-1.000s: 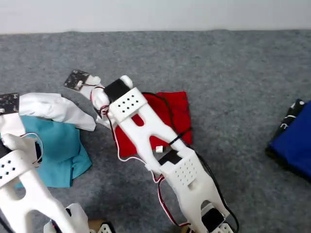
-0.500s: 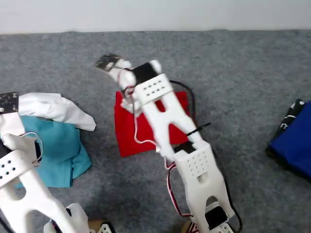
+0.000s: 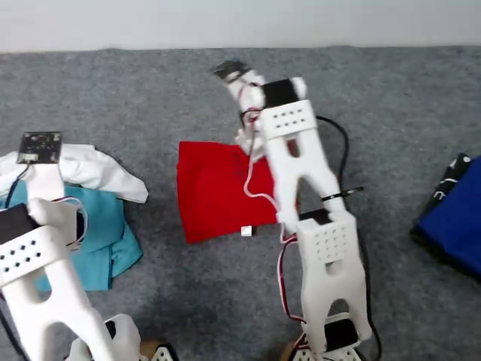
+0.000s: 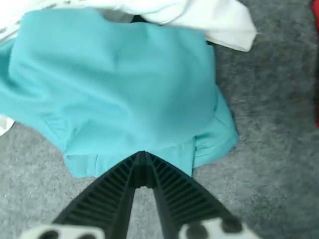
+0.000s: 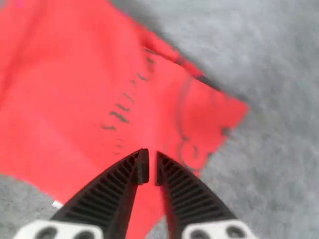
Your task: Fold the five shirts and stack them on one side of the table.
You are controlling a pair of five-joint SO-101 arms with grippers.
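Red shirt [image 3: 214, 192] lies flat on the grey carpeted table [image 3: 391, 113], near the middle, as a roughly rectangular shape with a small white tag [image 3: 246, 231] at its near edge. The right arm [image 3: 316, 226] extends from the near edge of the table over the right-hand part of this shirt. In the right wrist view, the right gripper [image 5: 148, 167] hangs above the red fabric. Its jaws are drawn together to a narrow slit and have nothing between them. A line of dark stitching marks crosses the cloth beyond the tips. The teal shirt [image 4: 114, 84] lies crumpled at the left side of the table, well apart from the red one. The white shirt [image 4: 199, 15] lies partly under its far edge, so the two garments overlap. The left arm [image 3: 37, 263] stands over this pile. The left gripper [image 4: 144, 169] is clenched, tips meeting, and grasps nothing. It is positioned above the near hem of the teal shirt. A blue shirt [image 3: 455, 218] rests at the right edge of the table, with a dark layer showing along its left side.
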